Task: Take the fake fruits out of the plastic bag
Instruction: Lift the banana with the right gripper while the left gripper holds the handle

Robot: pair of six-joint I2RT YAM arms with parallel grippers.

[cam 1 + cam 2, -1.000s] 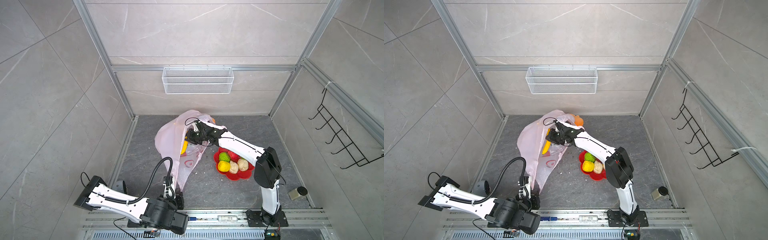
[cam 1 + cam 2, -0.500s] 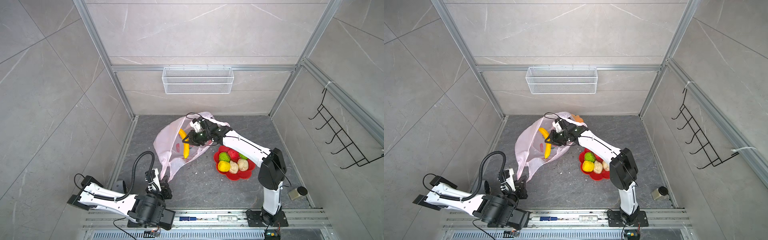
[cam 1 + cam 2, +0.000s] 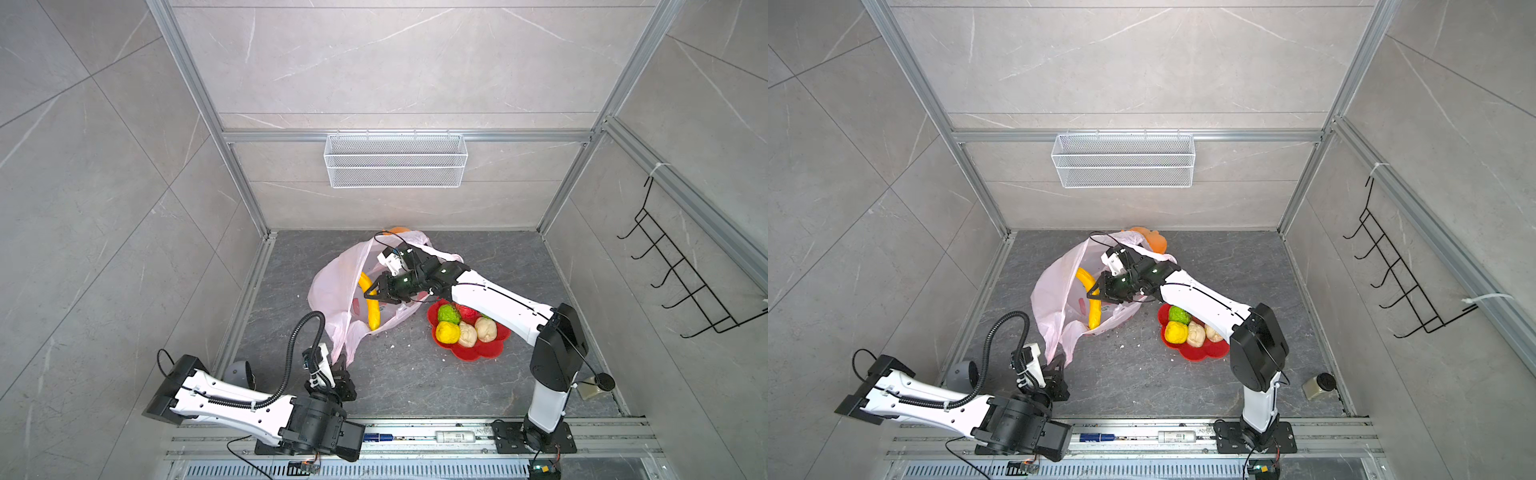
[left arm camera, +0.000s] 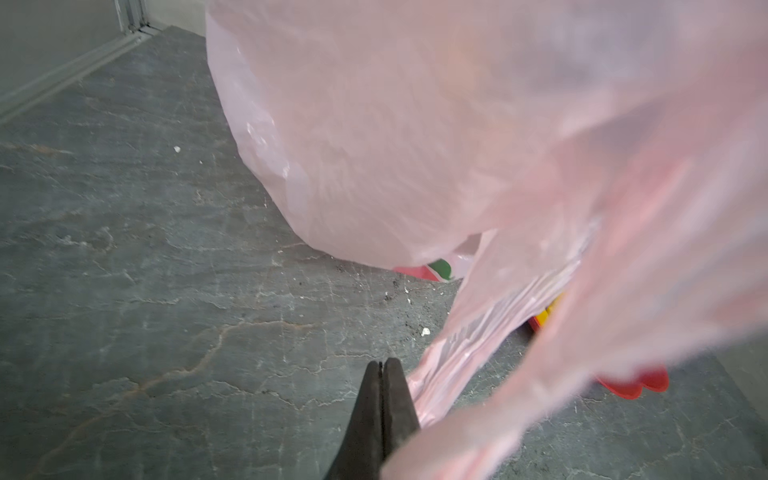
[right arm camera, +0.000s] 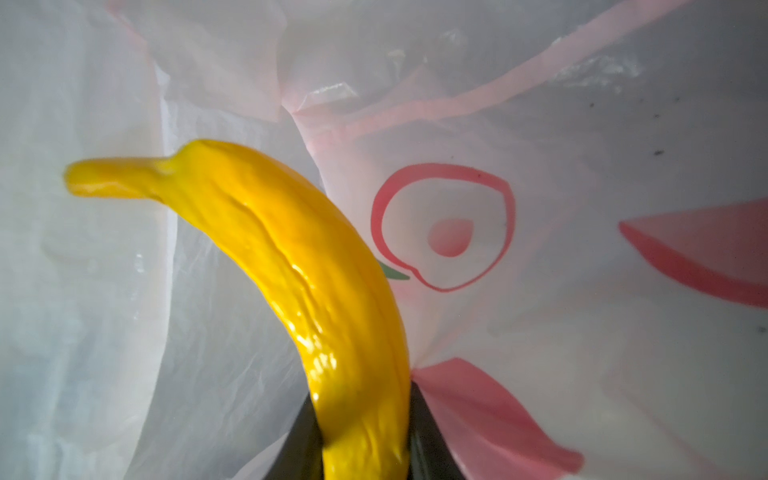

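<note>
Right arm reaches into bag (image 3: 332,286), right gripper (image 3: 369,293) jaws clamping banana (image 5: 316,291) | left arm low, left gripper (image 4: 380,365) pinched shut on bag handle | one bag, one banana, six fruits (image 3: 449,314) on plate (image 3: 478,354)

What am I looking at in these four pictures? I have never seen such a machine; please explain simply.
It is a robot with two white arms, each ending in a two-fingered gripper. Two pictures look down on the whole scene; two come from cameras on the wrists. On the dark surface lie a pale-pink plastic bag and a red plate bearing six toy fruits. The left gripper, shut, pinches the bag's edge. The right gripper reaches into the bag and holds a yellow banana between its fingers.
</note>
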